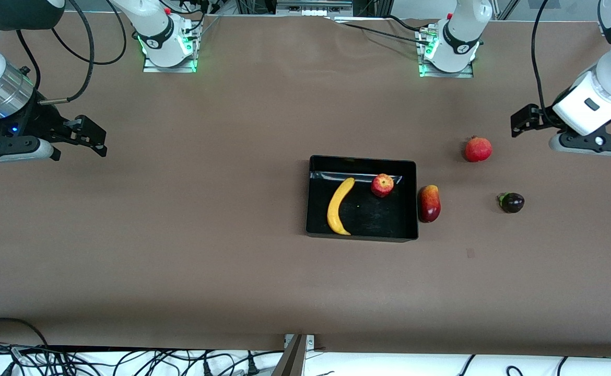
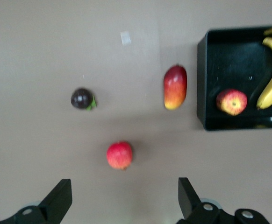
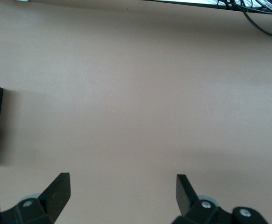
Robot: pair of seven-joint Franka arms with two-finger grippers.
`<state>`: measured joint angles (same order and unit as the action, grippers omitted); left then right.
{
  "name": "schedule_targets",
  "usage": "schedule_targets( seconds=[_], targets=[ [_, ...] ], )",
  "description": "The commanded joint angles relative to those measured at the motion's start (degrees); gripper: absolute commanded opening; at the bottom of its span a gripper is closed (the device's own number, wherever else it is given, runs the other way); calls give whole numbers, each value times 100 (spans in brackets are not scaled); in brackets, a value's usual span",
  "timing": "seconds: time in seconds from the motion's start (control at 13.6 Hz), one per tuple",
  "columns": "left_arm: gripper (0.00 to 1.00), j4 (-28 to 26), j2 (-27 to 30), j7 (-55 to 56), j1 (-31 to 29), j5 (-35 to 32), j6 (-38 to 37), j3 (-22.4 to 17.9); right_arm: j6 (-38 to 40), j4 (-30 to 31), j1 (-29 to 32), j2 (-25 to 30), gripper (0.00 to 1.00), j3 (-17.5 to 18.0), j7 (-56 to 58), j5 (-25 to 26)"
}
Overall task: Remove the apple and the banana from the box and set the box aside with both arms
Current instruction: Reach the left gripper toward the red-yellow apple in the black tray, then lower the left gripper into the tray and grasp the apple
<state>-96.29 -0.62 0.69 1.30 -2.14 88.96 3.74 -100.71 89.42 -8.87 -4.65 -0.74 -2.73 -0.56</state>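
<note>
The black box sits mid-table, with the yellow banana and the apple in it. The mango lies against its wall toward the left arm's end. The pomegranate and the mangosteen lie on the table farther toward that end. My left gripper is open and empty, up over the table beside the pomegranate; its view also shows the mangosteen, mango and box. My right gripper is open and empty over bare table at the right arm's end.
The two arm bases stand along the table's edge farthest from the front camera. Cables and a bracket lie at the nearest edge. A small pale mark is on the brown cover.
</note>
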Motion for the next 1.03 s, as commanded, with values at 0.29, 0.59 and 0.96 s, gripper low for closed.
schedule_targets(
  seconds=[0.29,0.59,0.96],
  targets=[
    [100,189,-771,807,142,416,-259,777,-72,-65,-132,-27,100,4,-60,-15],
    [100,357,-1386,1623,843,329,568,822,-63,-65,-132,-27,100,-5,-52,-15],
    [100,199,-2291,3267,1512,-216,2024,813,-37,-65,-132,-27,100,-5,-52,-15]
  ],
)
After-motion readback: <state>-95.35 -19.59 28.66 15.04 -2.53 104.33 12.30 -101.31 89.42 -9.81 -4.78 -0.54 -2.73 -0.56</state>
